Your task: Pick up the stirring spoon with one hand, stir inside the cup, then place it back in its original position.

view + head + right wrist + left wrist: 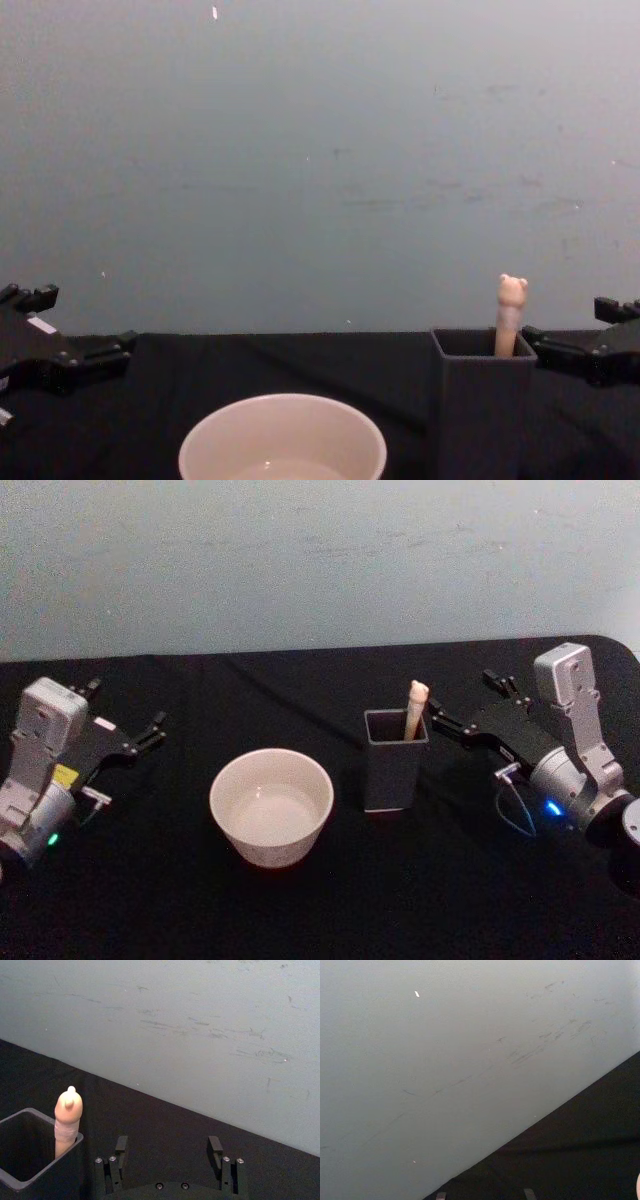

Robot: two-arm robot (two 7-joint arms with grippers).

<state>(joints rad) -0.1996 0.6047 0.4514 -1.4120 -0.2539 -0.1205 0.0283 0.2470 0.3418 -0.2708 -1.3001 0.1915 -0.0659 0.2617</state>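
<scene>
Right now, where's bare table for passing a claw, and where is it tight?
Bare black table lies between the left claw and the cup, and in front of it. It is tight between the holder with the spoon and the open right claw.

The left hand [128, 738] hovers low near the left edge of the worktop [300, 910], fingers spread apart and pointing inward. The right hand [470, 705] hangs over the right side of the worktop, fingers [121, 1146] wide apart, empty, pointing inward.
</scene>
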